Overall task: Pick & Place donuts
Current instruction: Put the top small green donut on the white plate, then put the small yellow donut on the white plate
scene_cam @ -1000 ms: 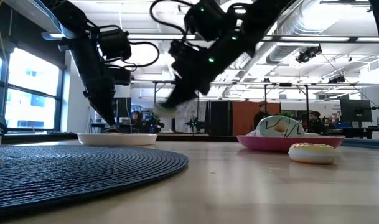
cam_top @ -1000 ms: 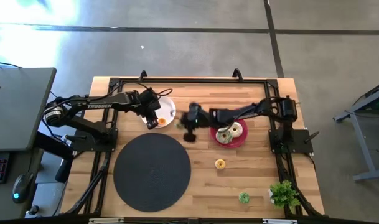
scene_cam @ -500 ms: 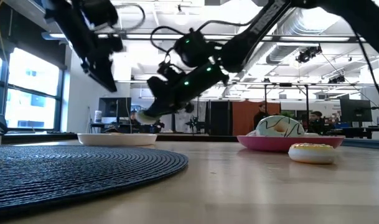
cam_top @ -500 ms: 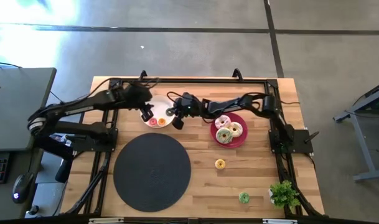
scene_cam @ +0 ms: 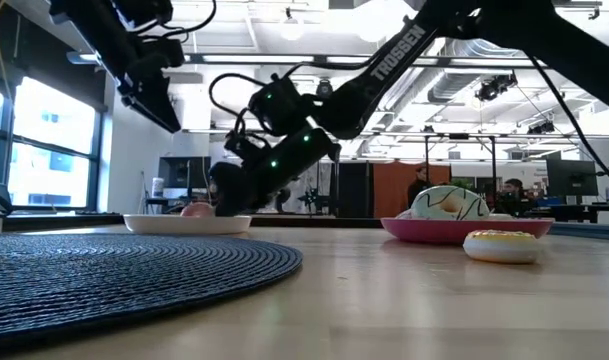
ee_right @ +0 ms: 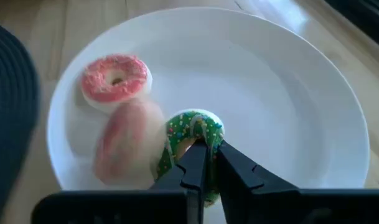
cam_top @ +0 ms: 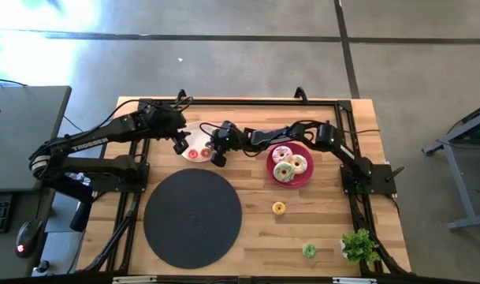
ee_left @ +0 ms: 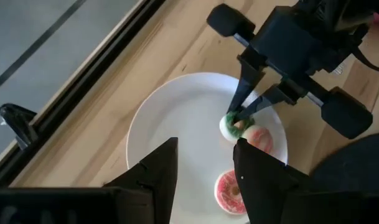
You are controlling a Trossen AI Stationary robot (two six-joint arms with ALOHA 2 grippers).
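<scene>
Wood surface (cam_top: 318, 229), high view: right claw (cam_top: 217, 150) reaches across to the white plate (cam_top: 194, 131); left claw (cam_top: 179, 142) hangs over the plate's near-left edge. Red plate (cam_top: 303, 178) carries three iced donuts (cam_top: 288, 164). Loose yellow donut (cam_top: 279, 208) and loose green donut (cam_top: 309, 251) lie well apart on the bare wood, near the potted plant (cam_top: 359, 246). Dark round mat (cam_top: 192, 218) bears nothing.

Low view: right claw (scene_cam: 227, 196) is down at the white plate (scene_cam: 188, 224); left claw is raised above it. White-iced donut (scene_cam: 449, 204) stands in the red plate (scene_cam: 464, 231), yellow donut (scene_cam: 501, 246) just beside.

Left wrist view: left claw (ee_left: 203, 163) open, holding nothing. Right claw (ee_left: 240, 117) pinches a green-iced donut (ee_left: 234, 124) resting on the white plate (ee_left: 170, 118).

Right wrist view: right claw (ee_right: 206, 158) nearly closed, gripping the green-iced donut (ee_right: 190, 140) by its ring. Two pink donuts (ee_right: 117, 77) lie beside it.

Progress, judged: three donuts at the white plate, the green one not yet released; five remain elsewhere.

Hard to make out: one pink donut (ee_right: 124, 146) is blurred; whether the red plate's donuts are to be moved cannot be told.
</scene>
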